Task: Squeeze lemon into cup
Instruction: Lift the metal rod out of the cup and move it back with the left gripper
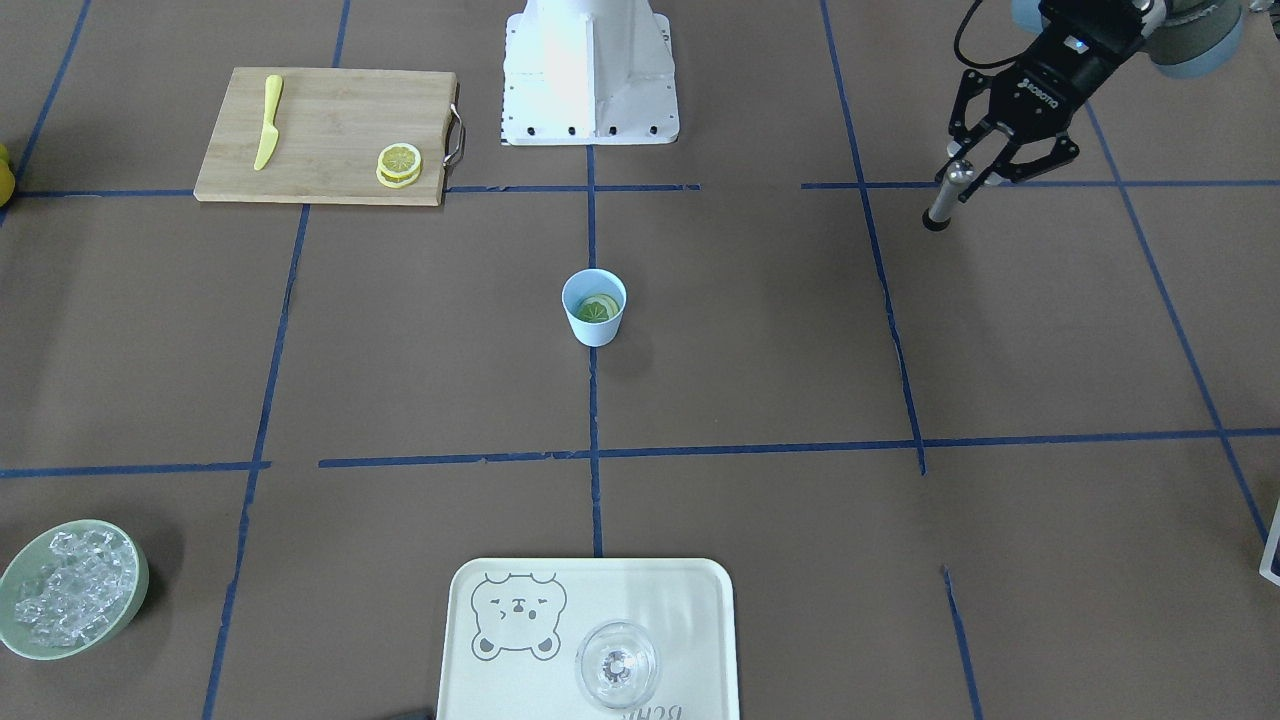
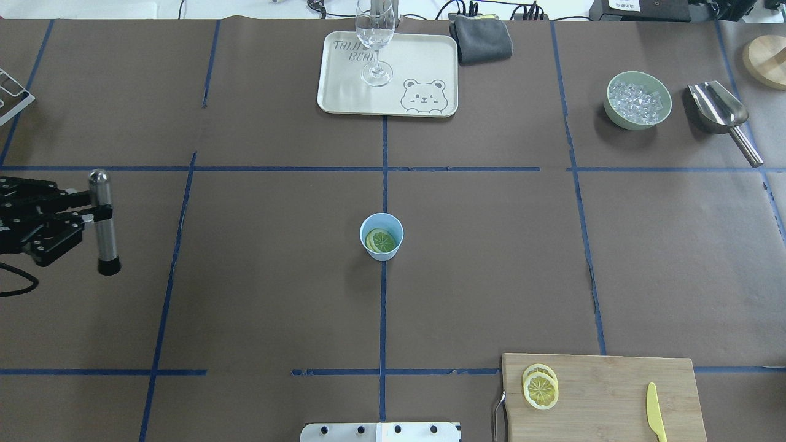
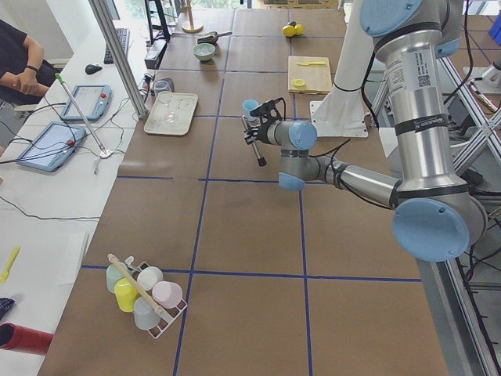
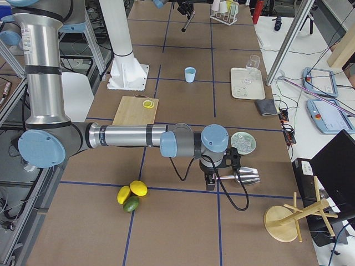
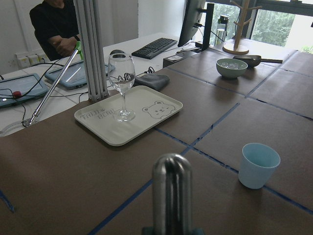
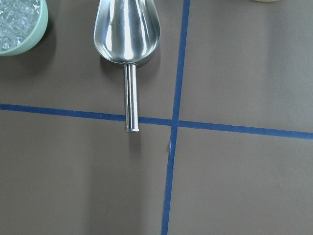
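Fingers point(image 2: 83, 213) of the left gripper point(image 2: 97, 213) clamp a steel rod point(image 2: 105, 236) at the table's left. The lemon point(image 2: 381, 240) lies inside the cup point(image 2: 393, 247) at the centre. The right gripper point(image 4: 213, 174) is parted.

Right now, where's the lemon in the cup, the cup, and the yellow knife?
lemon point(image 2: 381, 240): overhead view, middle of the slice.
cup point(image 1: 596, 330): front-facing view, outer wall.
yellow knife point(image 1: 267, 122): front-facing view, its middle.

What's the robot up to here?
The left gripper holds a shiny metal stick off to one side. A lemon slice lies inside the blue cup in the middle. The right gripper hangs over a metal scoop by the ice bowl; it is open.
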Controlling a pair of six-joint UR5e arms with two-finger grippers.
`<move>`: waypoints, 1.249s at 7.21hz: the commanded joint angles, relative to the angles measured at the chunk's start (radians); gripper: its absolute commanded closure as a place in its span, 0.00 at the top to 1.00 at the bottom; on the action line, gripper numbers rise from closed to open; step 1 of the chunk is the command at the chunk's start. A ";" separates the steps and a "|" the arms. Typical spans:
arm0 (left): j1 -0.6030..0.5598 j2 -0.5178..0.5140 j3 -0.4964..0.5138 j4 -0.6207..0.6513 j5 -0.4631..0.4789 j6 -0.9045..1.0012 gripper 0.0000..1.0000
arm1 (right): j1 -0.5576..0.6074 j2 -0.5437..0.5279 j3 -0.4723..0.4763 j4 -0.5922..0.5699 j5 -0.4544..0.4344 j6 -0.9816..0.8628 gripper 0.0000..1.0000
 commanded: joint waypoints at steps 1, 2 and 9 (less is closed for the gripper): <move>-0.122 0.068 0.021 0.140 -0.189 0.000 0.00 | 0.000 0.000 0.007 0.000 0.000 -0.003 1.00; -0.141 0.069 0.023 0.196 -0.251 0.000 0.00 | 0.000 0.000 0.007 0.000 0.000 -0.006 1.00; -0.256 -0.066 0.026 0.799 -0.390 -0.082 0.00 | 0.001 -0.020 0.008 0.002 -0.001 -0.009 1.00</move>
